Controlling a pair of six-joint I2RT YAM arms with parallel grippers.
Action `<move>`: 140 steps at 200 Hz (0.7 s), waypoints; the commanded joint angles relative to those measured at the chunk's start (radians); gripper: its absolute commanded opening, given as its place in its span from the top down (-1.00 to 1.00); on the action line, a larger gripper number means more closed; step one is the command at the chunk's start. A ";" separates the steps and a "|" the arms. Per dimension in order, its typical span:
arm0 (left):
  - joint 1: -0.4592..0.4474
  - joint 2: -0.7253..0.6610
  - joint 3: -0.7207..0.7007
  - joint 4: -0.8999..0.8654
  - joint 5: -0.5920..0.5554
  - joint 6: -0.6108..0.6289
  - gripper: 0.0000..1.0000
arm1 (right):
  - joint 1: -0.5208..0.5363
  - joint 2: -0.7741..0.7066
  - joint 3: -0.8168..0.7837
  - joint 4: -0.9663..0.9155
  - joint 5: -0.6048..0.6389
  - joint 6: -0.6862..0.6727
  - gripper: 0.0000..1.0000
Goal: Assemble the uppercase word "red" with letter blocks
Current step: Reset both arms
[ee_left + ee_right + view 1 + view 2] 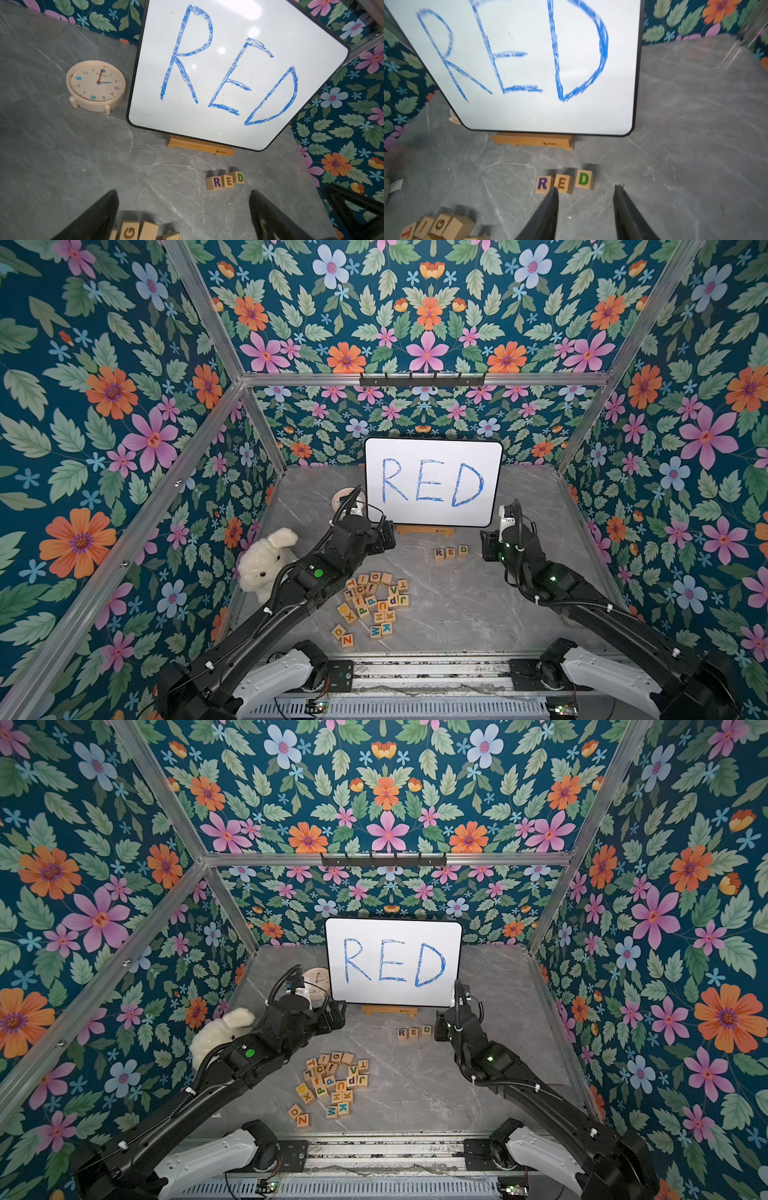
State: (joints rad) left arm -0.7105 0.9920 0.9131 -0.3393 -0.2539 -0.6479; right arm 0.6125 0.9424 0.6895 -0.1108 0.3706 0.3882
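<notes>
As letter blocks R-E-D are sitting before the whiteboard, we are judging the task done; left claw, right claw gaping empty.

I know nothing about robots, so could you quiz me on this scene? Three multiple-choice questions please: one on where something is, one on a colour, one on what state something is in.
1. Relative to the whiteboard, the row of blocks R, E, D lies:
A behind it
B in front of it
C on top of it

2. The letter on the D block is:
A green
B blue
C yellow

3. The left hand is:
A shut on a block
B shut on nothing
C open and empty

Answers:
1 B, the row sits on the near side of the board in both top views.
2 A, the right wrist view shows a green D.
3 C, the left wrist view shows its fingers wide apart, gripping nothing.
</notes>
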 commanded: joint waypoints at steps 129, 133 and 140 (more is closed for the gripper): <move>0.023 -0.047 -0.372 0.526 -0.695 0.358 -0.98 | -0.062 -0.311 -0.330 0.341 0.406 -0.380 -0.39; 0.031 -0.048 -0.383 0.546 -0.701 0.357 -0.98 | -0.077 -0.309 -0.336 0.339 0.404 -0.366 -0.41; 0.046 -0.046 -0.400 0.576 -0.702 0.358 -0.98 | -0.107 -0.310 -0.343 0.333 0.398 -0.335 -0.44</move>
State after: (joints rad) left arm -0.6937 0.9497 0.5568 0.0418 -0.8272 -0.3374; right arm 0.5644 0.6319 0.3660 0.1799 0.7158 0.0170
